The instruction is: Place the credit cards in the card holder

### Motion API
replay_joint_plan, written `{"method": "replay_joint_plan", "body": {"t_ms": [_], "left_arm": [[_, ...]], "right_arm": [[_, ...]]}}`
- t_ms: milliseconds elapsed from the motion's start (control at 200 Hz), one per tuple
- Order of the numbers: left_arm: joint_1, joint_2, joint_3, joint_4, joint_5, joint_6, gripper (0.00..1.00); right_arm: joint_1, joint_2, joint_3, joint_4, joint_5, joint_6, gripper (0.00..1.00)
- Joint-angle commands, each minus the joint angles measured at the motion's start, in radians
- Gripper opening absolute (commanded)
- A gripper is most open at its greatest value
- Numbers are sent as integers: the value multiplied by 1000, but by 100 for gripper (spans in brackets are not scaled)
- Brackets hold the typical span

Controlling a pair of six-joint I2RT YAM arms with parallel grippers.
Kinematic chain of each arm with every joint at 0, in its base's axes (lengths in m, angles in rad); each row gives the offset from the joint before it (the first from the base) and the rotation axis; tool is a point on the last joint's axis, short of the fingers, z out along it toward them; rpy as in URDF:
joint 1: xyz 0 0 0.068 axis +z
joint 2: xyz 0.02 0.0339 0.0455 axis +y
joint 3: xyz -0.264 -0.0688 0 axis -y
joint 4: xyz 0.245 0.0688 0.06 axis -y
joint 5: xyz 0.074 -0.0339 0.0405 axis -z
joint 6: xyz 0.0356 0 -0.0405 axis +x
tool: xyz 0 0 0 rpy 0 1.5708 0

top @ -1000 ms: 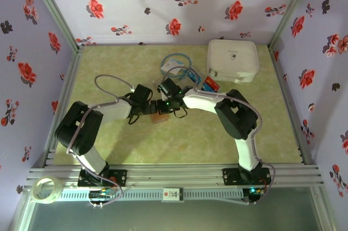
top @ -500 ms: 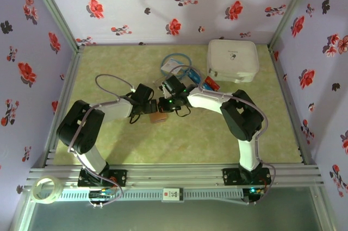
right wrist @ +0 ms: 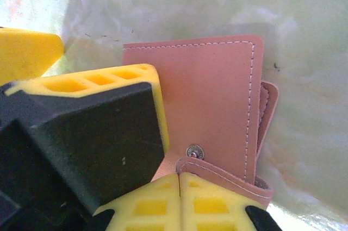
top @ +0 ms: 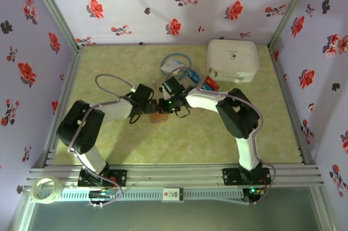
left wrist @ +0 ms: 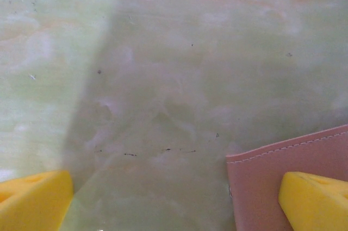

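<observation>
Card holder [top: 159, 117] is lying between both arms, left gripper [left wrist: 174, 203] gaping over its corner, right gripper [right wrist: 179, 181] closed at its flap.

Overhead; wrists close above card holder [right wrist: 212, 106]

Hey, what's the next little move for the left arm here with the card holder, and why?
Probably draw the left gripper back to the left, away from the card holder. Its jaws stand wide open, one finger over the holder's corner, the other over bare table, while the right gripper, shut, sits at the snap flap.
</observation>
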Motion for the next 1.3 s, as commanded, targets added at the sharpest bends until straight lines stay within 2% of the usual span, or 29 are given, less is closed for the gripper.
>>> {"method": "replay_joint_plan", "body": {"t_ms": [0, 220, 520, 735, 1020, 1295], "left_arm": [[20, 92, -65, -125, -25, 3, 100], [34, -25, -24, -201, -15, 30, 100], [55, -22, -11, -225, -26, 53, 100], [55, -161, -63, -169, -32, 49, 100], [55, -152, -56, -140, 18, 62, 100], [54, -170, -112, -28, 61, 63, 100]], "right_arm": [[-1, 45, -7, -2, 14, 10, 0], [-6, 39, -34, 11, 14, 16, 0], [-6, 41, -43, 21, 5, 24, 0], [-5, 44, -54, 18, 4, 19, 0], [-5, 43, -72, 25, 5, 22, 0], [-5, 44, -71, 21, -2, 21, 0]]}}
